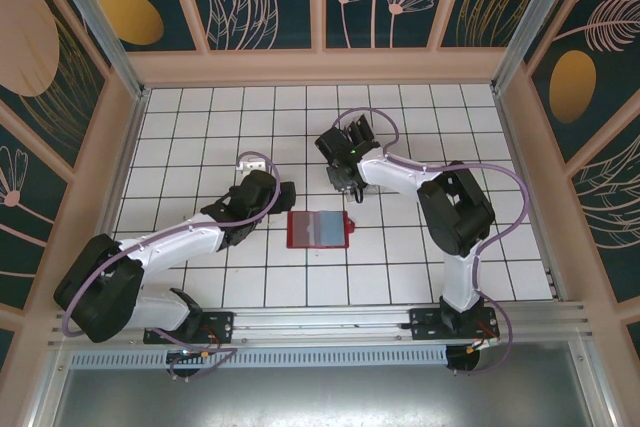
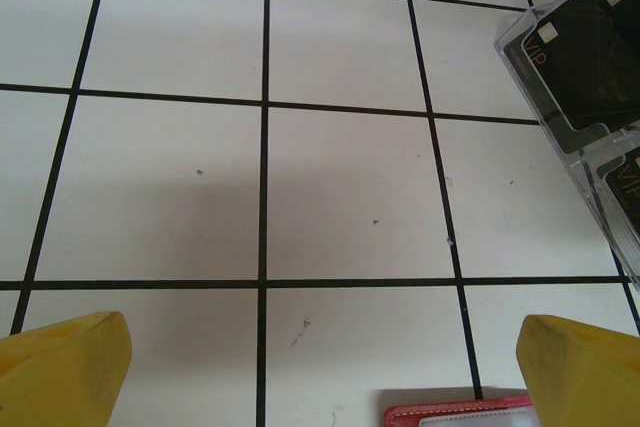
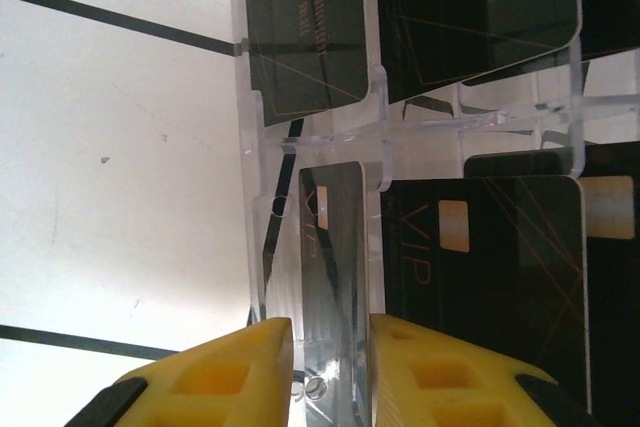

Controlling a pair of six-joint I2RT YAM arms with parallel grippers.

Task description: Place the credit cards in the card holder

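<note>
The card holder (image 1: 318,229) lies open on the tiled table, red outside with grey-blue pockets up; its red edge (image 2: 460,414) peeks in at the bottom of the left wrist view. Black credit cards (image 3: 480,267) stand in a clear slotted rack (image 3: 310,127). My right gripper (image 3: 330,347) straddles one upright credit card (image 3: 335,247) in the rack's end slot. Its jaws are narrow: the right finger lies against the card and a sliver of gap remains at the left finger. My left gripper (image 1: 285,197) hovers wide open and empty just left of the card holder.
The rack (image 2: 580,77) with its cards (image 2: 590,47) stands at the right in the left wrist view, just beyond the card holder. Wooden walls with painted panels fence the table. White tiles lie open to the left and right.
</note>
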